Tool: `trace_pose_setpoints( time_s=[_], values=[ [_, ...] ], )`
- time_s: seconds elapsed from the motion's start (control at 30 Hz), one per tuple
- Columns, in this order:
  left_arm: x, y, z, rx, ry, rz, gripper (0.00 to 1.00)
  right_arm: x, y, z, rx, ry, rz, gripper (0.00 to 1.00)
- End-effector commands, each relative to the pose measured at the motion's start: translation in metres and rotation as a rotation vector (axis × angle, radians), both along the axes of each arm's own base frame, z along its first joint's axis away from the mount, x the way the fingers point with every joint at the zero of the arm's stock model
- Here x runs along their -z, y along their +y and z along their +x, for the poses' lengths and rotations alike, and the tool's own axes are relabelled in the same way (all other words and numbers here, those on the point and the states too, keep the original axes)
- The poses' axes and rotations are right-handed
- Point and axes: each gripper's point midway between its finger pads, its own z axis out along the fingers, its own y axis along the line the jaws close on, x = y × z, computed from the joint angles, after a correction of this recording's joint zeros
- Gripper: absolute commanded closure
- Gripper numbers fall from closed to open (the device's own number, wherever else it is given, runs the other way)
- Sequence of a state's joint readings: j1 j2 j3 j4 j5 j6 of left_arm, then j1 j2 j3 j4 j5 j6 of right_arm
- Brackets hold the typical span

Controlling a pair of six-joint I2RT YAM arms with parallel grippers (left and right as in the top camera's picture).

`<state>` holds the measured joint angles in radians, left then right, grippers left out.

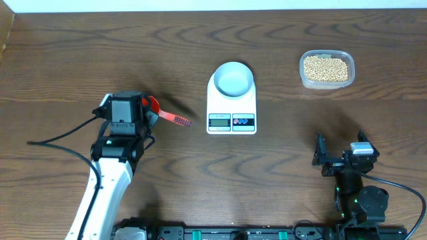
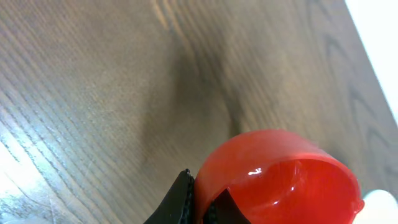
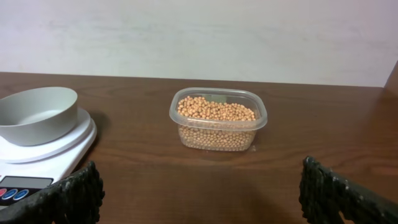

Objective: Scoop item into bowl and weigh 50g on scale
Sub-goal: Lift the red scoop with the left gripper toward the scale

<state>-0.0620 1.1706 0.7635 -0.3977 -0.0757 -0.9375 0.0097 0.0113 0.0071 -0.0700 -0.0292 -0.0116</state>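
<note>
Scoop (image 1: 168,116) — red, pinched tight in left gripper (image 1: 148,110), handle pointing right toward scale (image 1: 231,100); right gripper (image 3: 199,193) spread wide, empty.

A clear plastic tub (image 3: 262,118) stands at the middle of the dark wooden tabletop (image 3: 186,186), filled nearly to its rim with small round tan-yellow beans (image 3: 214,111). To its left, well apart from it, the white scale (image 3: 59,152) is cut off by the frame edge. On the scale's round platform sits the pale bowl (image 3: 37,121), upright, and nothing can be made out inside it from this low angle. Coloured buttons (image 3: 11,193) show on the scale's front edge. The two black ridged fingers (image 3: 68,199) reach in at the lower corners, spread wide, with only bare tabletop between them. A plain pale wall (image 3: 199,37) rises behind the table's far edge.
</note>
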Motion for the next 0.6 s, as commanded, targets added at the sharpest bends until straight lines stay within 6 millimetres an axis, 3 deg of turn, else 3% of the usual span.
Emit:
trace_pose_setpoints(
  time_s=[0.0,0.3,0.57],
  values=[
    [-0.025,-0.010,0.008,0.036,-0.064,-0.048,0.93,0.000,0.001,0.000,-0.007,-0.001,-0.008,0.01],
    [-0.030,-0.026,0.009,0.051,-0.071,-0.154,0.93,0.000,0.001,0.000,-0.007,-0.001,-0.008,0.01],
    [-0.052,-0.037,0.017,0.087,-0.116,-0.139,0.93,0.000,0.001,0.000,-0.007,-0.001,-0.008,0.01]
  ],
)
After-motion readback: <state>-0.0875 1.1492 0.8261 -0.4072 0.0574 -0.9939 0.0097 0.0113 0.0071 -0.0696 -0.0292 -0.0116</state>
